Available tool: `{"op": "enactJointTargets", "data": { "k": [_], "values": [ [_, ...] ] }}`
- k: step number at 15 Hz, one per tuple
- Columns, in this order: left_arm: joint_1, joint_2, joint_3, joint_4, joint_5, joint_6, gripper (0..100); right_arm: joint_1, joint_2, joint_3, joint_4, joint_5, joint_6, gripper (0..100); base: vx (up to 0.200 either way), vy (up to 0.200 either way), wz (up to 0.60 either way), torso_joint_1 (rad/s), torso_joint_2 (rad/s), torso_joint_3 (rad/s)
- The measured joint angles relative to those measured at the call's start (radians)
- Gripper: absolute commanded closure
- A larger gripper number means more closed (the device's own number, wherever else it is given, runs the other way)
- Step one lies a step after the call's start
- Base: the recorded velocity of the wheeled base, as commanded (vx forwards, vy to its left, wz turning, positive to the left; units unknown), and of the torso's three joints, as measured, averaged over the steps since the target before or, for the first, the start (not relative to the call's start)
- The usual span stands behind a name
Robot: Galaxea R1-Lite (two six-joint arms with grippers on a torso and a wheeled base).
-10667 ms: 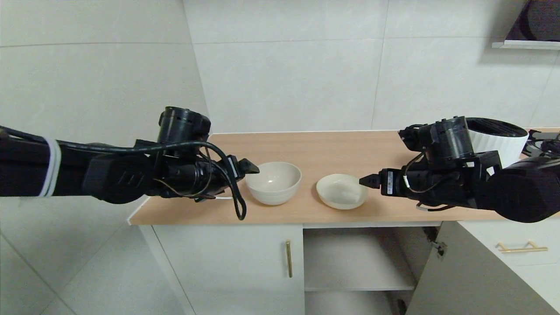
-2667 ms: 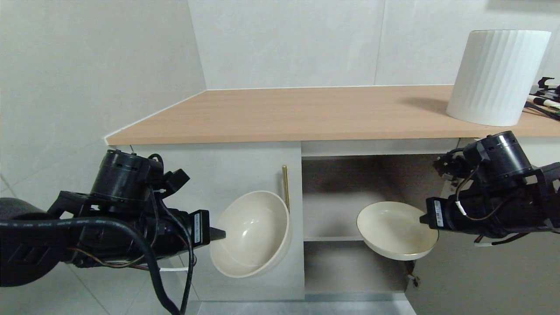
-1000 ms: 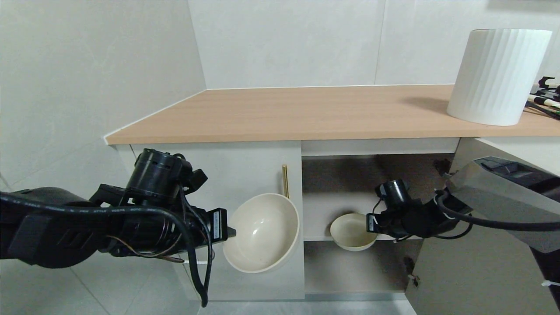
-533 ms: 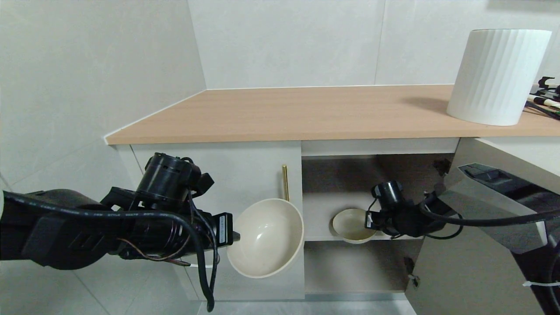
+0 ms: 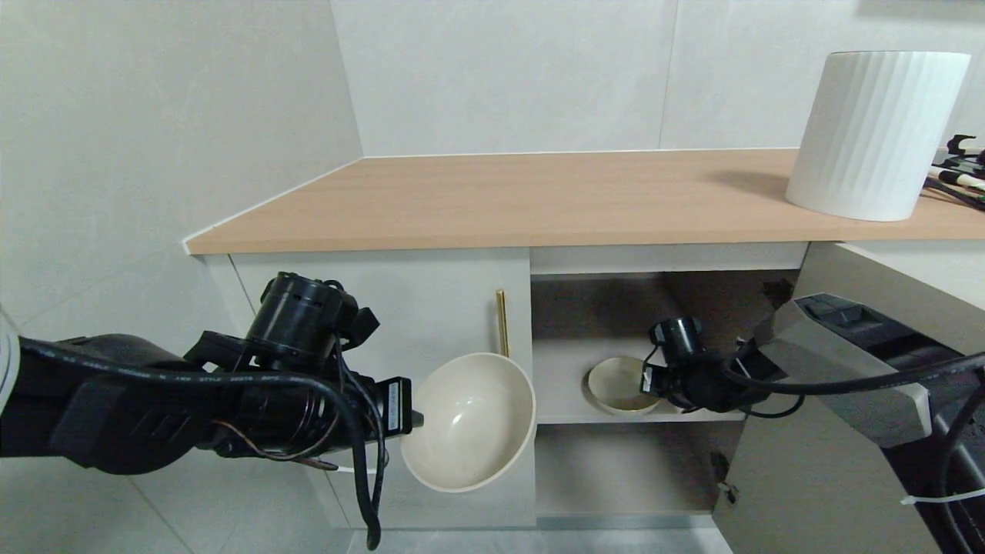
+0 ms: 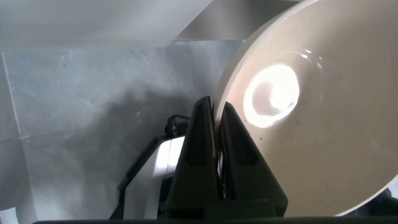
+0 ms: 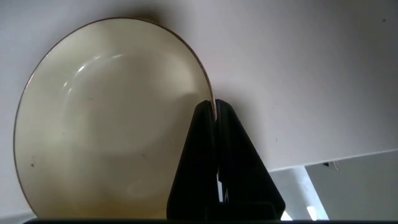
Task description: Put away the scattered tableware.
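Two bowls are in hand. R gripper (image 5: 649,382) clamps the rim of the shallow bowl (image 5: 614,386), on or just above the cabinet shelf (image 5: 560,383); L gripper (image 5: 415,419) is pinched on the deep bowl (image 5: 471,422), outside by the closed door (image 5: 431,308). Next, I think: open R, retract w/o dragging.

L gripper (image 6: 215,115) fingers pinch rim of glossy cream ceramic bowl (image 6: 311,112), w/ grey tiled floor (image 6: 93,118) behind.

Shallow bowl (image 5: 612,382): right rim hidden behind right gripper (image 5: 646,382); contact w/ shelf (image 5: 558,388) unclear. Deep bowl (image 6: 323,124): cut by frame edge, left wrist view. Dark items (image 5: 960,171), right end of counter (image 5: 539,200): cut off, unidentifiable.
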Motion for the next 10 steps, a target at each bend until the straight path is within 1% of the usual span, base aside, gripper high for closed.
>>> {"op": "enactJointTargets", "data": {
  "k": [2, 10],
  "values": [
    [0.0, 0.002, 0.0, 0.0, 0.0, 0.0, 100, -0.001, 0.01, -0.019, 0.0, -0.025, 0.004, 100, 0.0, 0.0, 0.0, 0.0, 0.0, 0.0],
    [-0.002, 0.003, 0.0, 0.0, 0.0, 0.0, 100, -0.007, 0.034, -0.06, 0.0, -0.043, 0.006, 100, 0.0, 0.0, 0.0, 0.0, 0.0, 0.0]
  ]
}}
